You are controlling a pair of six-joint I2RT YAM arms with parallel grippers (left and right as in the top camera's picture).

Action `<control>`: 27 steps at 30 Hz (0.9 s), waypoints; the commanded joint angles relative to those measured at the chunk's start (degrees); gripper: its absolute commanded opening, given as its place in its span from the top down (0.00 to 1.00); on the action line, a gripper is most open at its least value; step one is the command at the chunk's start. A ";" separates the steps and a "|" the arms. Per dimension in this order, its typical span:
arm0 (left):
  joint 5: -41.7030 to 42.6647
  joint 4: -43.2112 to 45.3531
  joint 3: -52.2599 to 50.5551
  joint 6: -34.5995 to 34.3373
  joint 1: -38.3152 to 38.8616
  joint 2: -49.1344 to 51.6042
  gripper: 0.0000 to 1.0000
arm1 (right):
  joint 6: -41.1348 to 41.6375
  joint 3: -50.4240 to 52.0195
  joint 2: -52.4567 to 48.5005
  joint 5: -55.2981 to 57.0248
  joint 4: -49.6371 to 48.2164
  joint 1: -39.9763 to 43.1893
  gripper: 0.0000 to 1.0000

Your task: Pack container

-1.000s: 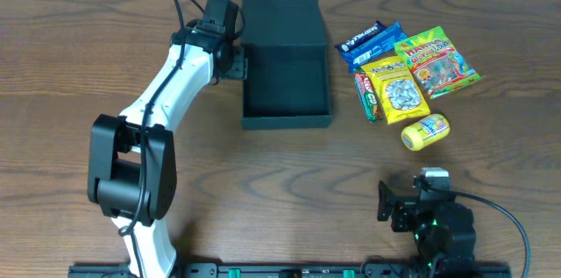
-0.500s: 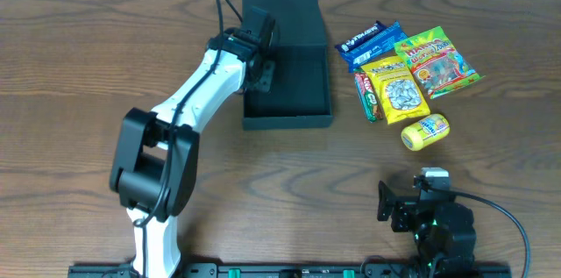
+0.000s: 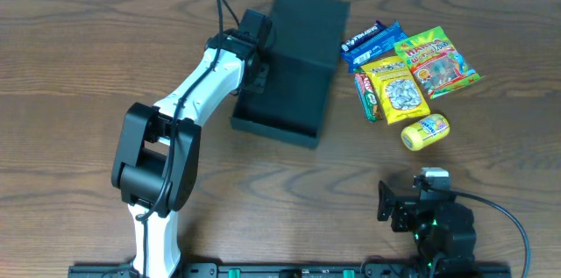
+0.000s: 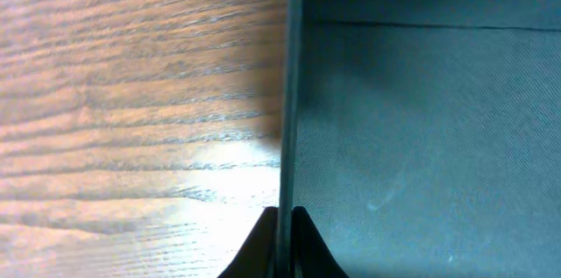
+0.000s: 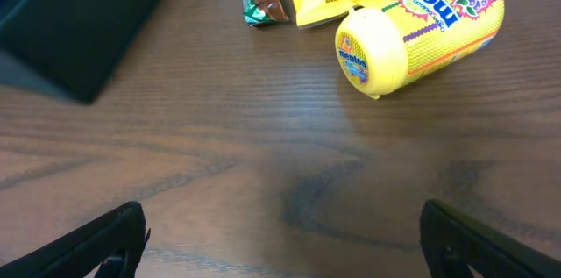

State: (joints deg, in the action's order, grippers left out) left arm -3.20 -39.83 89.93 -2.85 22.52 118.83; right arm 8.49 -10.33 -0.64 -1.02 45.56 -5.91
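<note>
The left gripper pinches the thin left wall of the container, lying askew at the far middle, probably to steer it (snacks wait just right), while the right gripper rests at the near right, jaws wide, empty.

Container mostly outside left-wrist frame

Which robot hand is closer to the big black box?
Left. The left gripper pinches a side wall of the container; the right gripper sits open, far off beyond its front right corner.
</note>
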 commanded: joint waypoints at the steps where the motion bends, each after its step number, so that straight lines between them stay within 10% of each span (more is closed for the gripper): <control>1: -3.54 -0.15 0.87 3.15 -0.09 0.07 0.94 | -0.66 0.26 0.15 0.59 0.04 -0.07 0.01; 27: -0.24 -3.37 0.87 -17.35 0.00 0.07 0.95 | -0.66 0.26 0.15 0.61 0.04 -0.07 0.01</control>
State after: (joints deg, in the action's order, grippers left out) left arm -4.08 -42.39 90.06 -18.26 22.65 118.83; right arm 8.49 -10.33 -0.64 -1.02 45.56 -5.91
